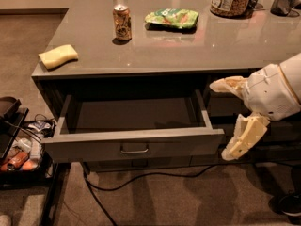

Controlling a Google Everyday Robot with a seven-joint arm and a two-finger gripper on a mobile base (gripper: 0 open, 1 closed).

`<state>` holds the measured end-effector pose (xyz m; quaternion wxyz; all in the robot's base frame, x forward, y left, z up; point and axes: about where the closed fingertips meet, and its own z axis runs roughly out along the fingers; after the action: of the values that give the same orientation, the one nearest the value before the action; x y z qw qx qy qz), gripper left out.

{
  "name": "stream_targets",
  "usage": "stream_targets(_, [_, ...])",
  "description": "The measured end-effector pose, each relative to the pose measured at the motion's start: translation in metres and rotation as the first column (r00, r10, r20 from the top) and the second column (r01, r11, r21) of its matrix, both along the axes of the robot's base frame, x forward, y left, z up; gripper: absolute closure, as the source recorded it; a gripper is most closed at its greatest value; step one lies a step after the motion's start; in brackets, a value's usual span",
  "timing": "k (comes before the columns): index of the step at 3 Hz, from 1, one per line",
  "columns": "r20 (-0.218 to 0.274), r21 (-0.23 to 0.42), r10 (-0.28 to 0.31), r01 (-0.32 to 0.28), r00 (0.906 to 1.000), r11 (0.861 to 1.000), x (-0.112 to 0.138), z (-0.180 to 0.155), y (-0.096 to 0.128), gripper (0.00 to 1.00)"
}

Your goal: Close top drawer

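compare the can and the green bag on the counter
The can stands upright; the green bag lies flat. The can is narrow and tan; the bag is wider. Both sit on the countertop. The gripper, open, is at the right front corner of the open top drawer.
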<state>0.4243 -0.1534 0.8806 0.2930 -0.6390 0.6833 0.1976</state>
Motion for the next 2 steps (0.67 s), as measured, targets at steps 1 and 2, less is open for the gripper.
stream_targets(1, [0.048, 0.086, 0.044, -0.048, 0.9979, 0.995, -0.0029, 0.0101, 0.0076, 0.00])
stream_targets(2, [0.048, 0.086, 0.044, -0.048, 0.9979, 0.995, -0.0029, 0.0101, 0.0077, 0.00])
